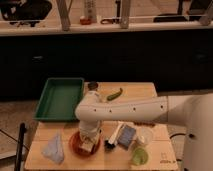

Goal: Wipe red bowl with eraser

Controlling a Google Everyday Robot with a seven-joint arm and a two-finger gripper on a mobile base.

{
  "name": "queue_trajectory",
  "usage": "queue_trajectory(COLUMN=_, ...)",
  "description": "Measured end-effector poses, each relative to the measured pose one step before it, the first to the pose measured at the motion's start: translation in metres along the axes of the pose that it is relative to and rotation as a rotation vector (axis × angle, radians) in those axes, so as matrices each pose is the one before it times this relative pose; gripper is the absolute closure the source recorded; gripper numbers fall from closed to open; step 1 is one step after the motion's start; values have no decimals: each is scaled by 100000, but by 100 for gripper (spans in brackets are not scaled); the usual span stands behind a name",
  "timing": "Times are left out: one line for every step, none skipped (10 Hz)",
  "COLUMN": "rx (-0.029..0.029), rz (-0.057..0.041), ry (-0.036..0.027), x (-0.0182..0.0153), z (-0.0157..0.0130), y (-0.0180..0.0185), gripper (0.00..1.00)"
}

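The red bowl (76, 145) sits on the wooden table near its front left, partly covered by my arm. My gripper (88, 144) points straight down into the bowl from the white arm that reaches in from the right. It is shut on the eraser (88, 147), a small whitish-tan block that rests against the inside of the bowl. Most of the bowl's right half is hidden behind the gripper.
A green tray (59, 98) stands at the back left. A metal cup (92, 86) and a green pepper (114, 94) lie behind the arm. A blue cloth (54, 148) lies left of the bowl. To its right are a black-and-white brush (114, 138), blue-grey pad (127, 136), white cup (145, 135) and green cup (139, 156).
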Motion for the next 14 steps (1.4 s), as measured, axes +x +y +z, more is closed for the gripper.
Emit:
queue_trajectory(rx=164, rz=-2815, ry=-172, x=-531, z=172, y=-1708, gripper=100)
queue_trajectory(rx=-53, rz=-3613, ry=-710, x=-758, z=258, y=-1546, gripper=100)
queue_trajectory(rx=225, rz=-3592, ry=-738, x=-878, z=203, y=-1099, gripper=100)
queue_trajectory(rx=457, rz=-3431, ry=-712, x=-1071, z=190, y=-777, gripper=100)
queue_trajectory(rx=-66, rz=-2972, ry=-997, x=-1219, z=298, y=-229, gripper=100)
queue_trajectory(rx=-453, rz=-2874, ry=-1134, x=-1222, z=402, y=16, gripper=100)
queue_trajectory(rx=-904, rz=-1605, ry=-957, x=-804, z=428, y=381, gripper=100)
queue_trajectory(rx=-426, rz=325, ry=-373, x=-150, z=150, y=510, gripper=100)
queue_trajectory(rx=-540, rz=1011, ry=-278, x=-24, z=60, y=1075, gripper=100)
queue_trajectory(rx=-618, rz=2121, ry=284, x=171, z=-155, y=1708, gripper=100)
queue_trajectory(rx=-852, rz=2804, ry=581, x=342, z=-168, y=1834, gripper=100)
queue_trajectory(rx=-850, rz=3146, ry=813, x=546, z=-160, y=1608, gripper=100)
queue_trajectory(rx=-682, rz=2490, ry=911, x=579, z=-125, y=974, gripper=100)
queue_trajectory(rx=50, rz=4088, ry=1873, x=1398, z=-229, y=728, gripper=100)
